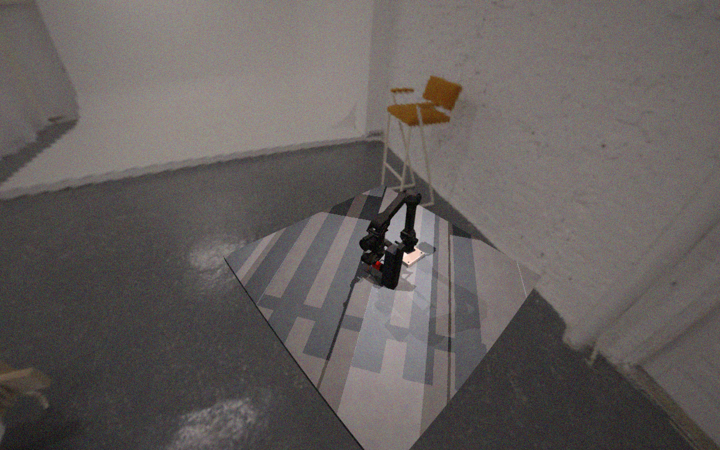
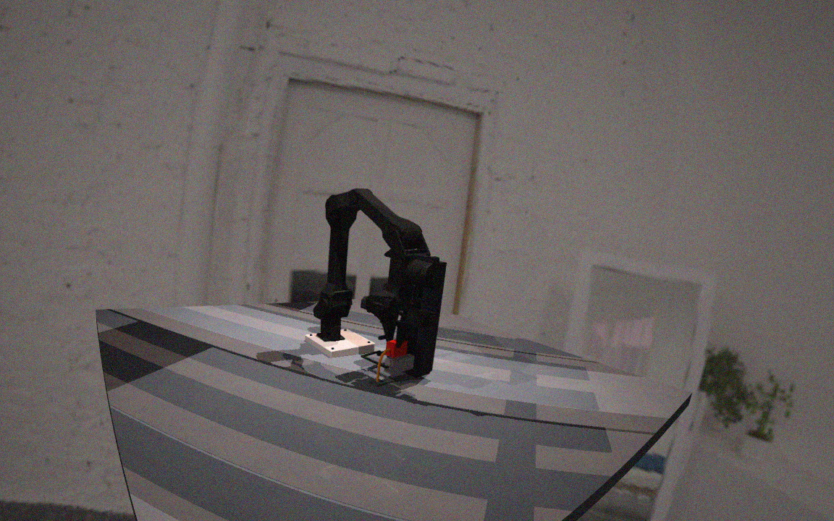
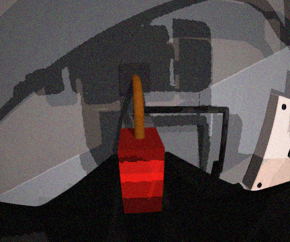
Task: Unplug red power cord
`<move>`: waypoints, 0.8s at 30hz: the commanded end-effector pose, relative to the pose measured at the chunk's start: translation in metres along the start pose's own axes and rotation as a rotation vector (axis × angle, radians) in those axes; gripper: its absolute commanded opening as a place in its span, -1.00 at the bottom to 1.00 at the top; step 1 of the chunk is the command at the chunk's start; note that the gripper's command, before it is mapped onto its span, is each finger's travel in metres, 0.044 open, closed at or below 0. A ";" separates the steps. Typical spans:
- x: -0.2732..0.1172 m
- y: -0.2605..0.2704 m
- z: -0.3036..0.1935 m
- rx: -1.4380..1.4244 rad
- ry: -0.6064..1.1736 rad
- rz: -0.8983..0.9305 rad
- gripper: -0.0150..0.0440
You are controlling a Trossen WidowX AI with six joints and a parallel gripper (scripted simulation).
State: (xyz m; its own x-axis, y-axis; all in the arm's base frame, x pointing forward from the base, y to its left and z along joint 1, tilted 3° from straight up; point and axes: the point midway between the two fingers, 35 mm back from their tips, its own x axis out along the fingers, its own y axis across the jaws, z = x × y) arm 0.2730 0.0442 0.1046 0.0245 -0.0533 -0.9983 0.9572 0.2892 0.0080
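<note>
- Looking along the tool, the wrist view alone shows the red plug [image 3: 141, 171] close up: a blocky, box-shaped body, brighter red across a middle band and darker at top and bottom.
- An orange cord [image 3: 138, 107] leaves the plug's far face and runs straight away from the camera, over a thin black wire frame [image 3: 217, 139] lying on the worktop [image 3: 33, 148].
- Dark finger masses fill the lower part of that view on both sides of the plug, so its lower edges are hidden; the tool is pinching the red plug.
- The power strip cannot be made out from the wrist.
- The exterior view gives what the wrist misses: the tool [image 2: 392, 331] points down onto the plug [image 2: 397, 348], which sits on a small grey power strip [image 2: 400, 365] at the foot of a tall black upright block [image 2: 429, 310].
- There the cord [image 2: 378, 370] curves down from the plug to the striped worktop [image 2: 277, 401].
- The arm's white base plate [image 2: 340, 341] lies just beside the strip, nearer the left.
- From the top view the plug is only a red speck [image 1: 376, 262] under the folded arm; whether it is still seated in the strip cannot be told there.
- That view alone shows an orange chair [image 1: 427, 106] by the wall, right by the worktop's far corner.
</note>
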 end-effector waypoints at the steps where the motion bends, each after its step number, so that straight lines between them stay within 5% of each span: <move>1: 0.000 0.000 0.000 0.000 0.000 0.000 -0.42; 24: 0.000 0.002 0.028 0.001 0.000 0.000 -0.49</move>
State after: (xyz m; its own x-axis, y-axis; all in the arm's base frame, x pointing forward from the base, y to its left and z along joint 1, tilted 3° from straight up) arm 0.2756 0.0423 0.1044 0.0060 0.0047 -1.0000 0.9499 0.3125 0.0071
